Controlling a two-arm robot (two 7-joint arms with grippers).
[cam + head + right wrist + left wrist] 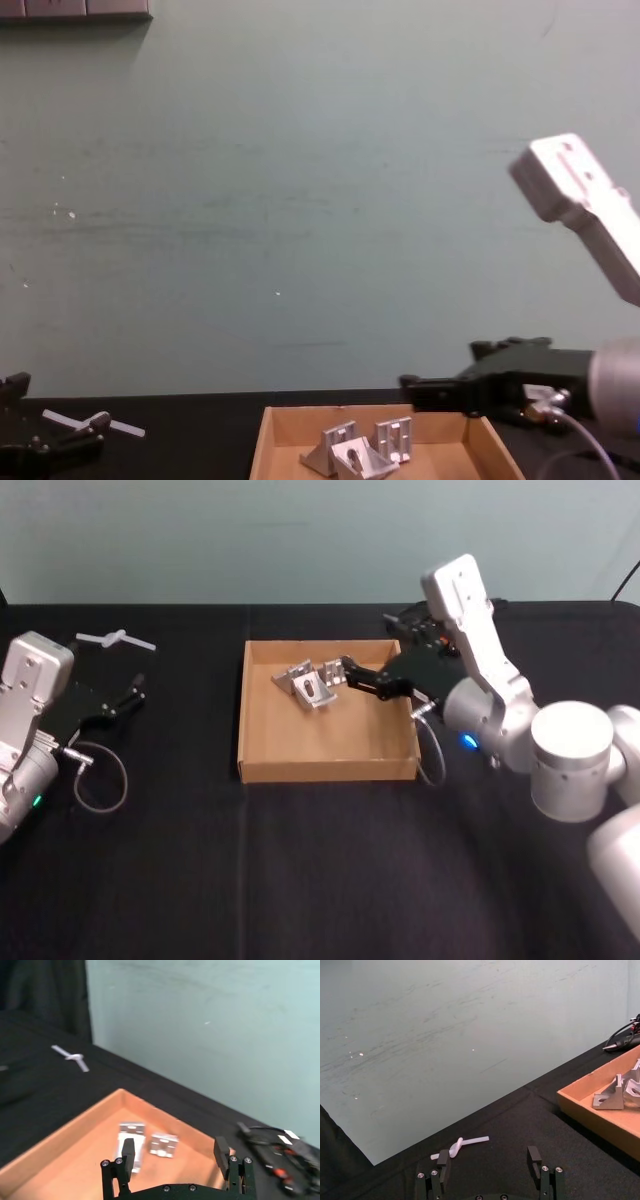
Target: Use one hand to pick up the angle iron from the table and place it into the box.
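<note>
Hovering over the box (262, 765), right gripper (345, 672) spread and empty, near three brackets (308, 685) inside, left gripper (137, 688) released over table (200, 870), its fingertips visible in chest view.

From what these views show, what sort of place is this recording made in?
Probably a robot test bench in a lab: a black-clothed table against a bare pale wall, one cardboard box holding metal brackets, and a corded tool beside it.
</note>
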